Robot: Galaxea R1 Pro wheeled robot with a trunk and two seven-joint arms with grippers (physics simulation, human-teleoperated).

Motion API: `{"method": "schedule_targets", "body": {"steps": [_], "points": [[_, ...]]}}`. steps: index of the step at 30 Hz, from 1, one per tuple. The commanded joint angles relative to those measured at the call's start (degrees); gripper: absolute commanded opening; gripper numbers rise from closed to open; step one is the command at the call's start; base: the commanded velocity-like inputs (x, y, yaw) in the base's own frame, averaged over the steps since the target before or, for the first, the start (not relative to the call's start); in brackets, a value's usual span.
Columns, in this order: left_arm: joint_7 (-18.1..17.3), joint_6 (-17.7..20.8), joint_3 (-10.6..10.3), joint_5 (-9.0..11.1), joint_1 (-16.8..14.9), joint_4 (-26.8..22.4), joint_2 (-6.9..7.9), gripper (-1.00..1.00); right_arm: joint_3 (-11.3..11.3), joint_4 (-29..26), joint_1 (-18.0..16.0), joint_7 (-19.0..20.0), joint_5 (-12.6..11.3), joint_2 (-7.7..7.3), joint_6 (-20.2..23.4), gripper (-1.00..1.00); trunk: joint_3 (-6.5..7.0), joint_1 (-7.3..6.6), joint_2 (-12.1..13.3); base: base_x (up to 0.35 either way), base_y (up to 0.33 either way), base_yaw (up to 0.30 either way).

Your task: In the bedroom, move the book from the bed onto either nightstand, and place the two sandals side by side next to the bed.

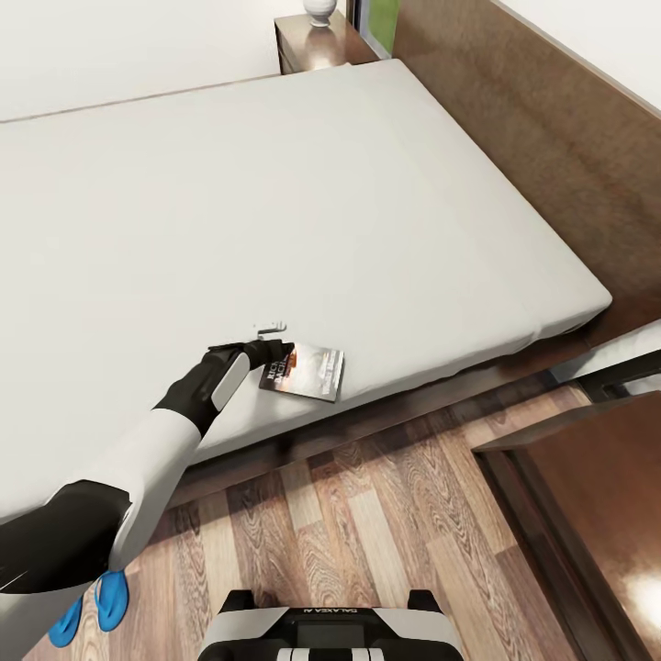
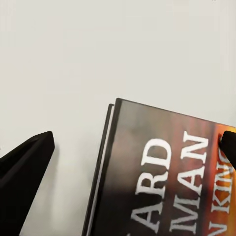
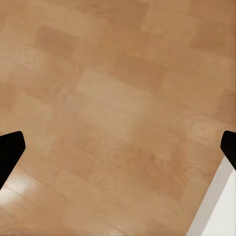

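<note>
The book (image 1: 305, 371) lies flat near the front edge of the bed's grey mattress (image 1: 275, 202), cover up with white lettering and an orange band. My left gripper (image 1: 275, 341) is open and low over the book's left side. In the left wrist view the book's (image 2: 162, 182) top edge lies between the spread black fingers (image 2: 27, 164). Two blue sandals (image 1: 110, 599) lie on the floor at the lower left, partly hidden by my left arm. One nightstand (image 1: 317, 48) stands beyond the bed's far side. My right gripper (image 3: 119, 147) is open over bare wood floor.
A white vase (image 1: 320, 11) stands on the far nightstand. The brown headboard (image 1: 551, 138) runs along the right. A second dark-brown cabinet (image 1: 597, 514) with a glossy top stands at the lower right. Wood-plank floor (image 1: 367, 523) lies between it, the bed and my base (image 1: 330, 633).
</note>
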Motion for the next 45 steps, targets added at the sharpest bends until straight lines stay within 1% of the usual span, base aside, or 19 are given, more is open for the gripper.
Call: {"method": "schedule_targets", "body": {"steps": [1, 13, 30, 45], "points": [[0.53, 0.27, -0.16, -0.53, 0.00, 1.08, 0.07, 1.00, 0.44, -0.10, 0.02, 0.22, -0.09, -0.01, 0.18, 1.00, -0.02, 0.01, -0.02, -0.020, -0.007, 0.000], [1.41, 0.05, -0.16, -0.53, 0.00, 1.07, 0.02, 1.00, 0.41, -0.11, 0.02, 0.19, 0.48, -0.01, 0.20, 1.00, -0.02, 0.01, -0.02, -0.112, -0.096, 0.000], [1.79, -1.16, -0.15, -0.53, 0.00, 1.05, -0.30, 1.00, 0.40, -0.15, 0.02, 0.16, 0.54, -0.01, 0.21, 1.00, -0.02, 0.01, -0.02, -0.017, -0.017, 0.000], [1.74, -1.41, -0.18, -0.53, 0.02, 1.05, -0.36, 1.00, 0.41, -0.17, 0.02, 0.15, 0.55, -0.01, 0.21, 1.00, -0.02, 0.01, -0.02, -0.069, -0.079, 0.000]]}}
